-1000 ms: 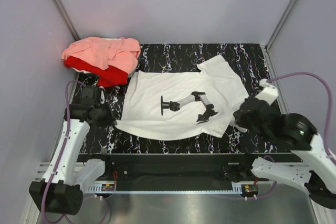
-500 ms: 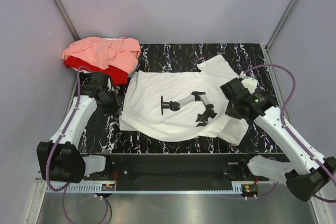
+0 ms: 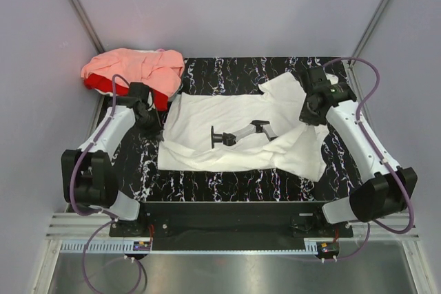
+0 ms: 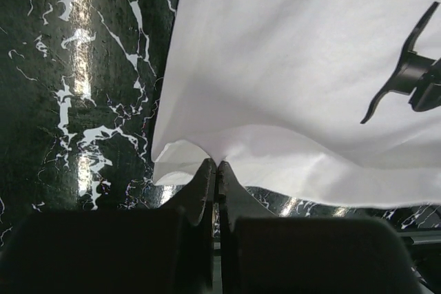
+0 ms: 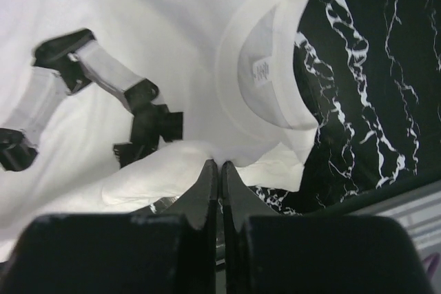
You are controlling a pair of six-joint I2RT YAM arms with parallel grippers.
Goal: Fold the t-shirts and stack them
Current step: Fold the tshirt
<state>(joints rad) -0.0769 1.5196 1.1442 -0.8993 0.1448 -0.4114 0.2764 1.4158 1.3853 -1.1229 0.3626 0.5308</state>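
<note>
Jaws pinched shut both sides. Left gripper (image 4: 218, 164) clamps the near-left edge of the white t-shirt (image 3: 200, 115); right gripper (image 5: 219, 164) clamps a fold of it just below the collar (image 5: 224, 67). Shirt is spread mid-table (image 3: 227, 68), print up, near edge rumpled. Far-left corner: salmon-pink t-shirt (image 3: 134, 67) bunched on the red t-shirt (image 3: 103, 85).

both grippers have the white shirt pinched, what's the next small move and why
Probably carry both pinched spots across toward the far side of the white t-shirt, then lower them. The left gripper and right gripper are each shut on its near edge, which is doubled partway over the black print, short of the far edge.
</note>
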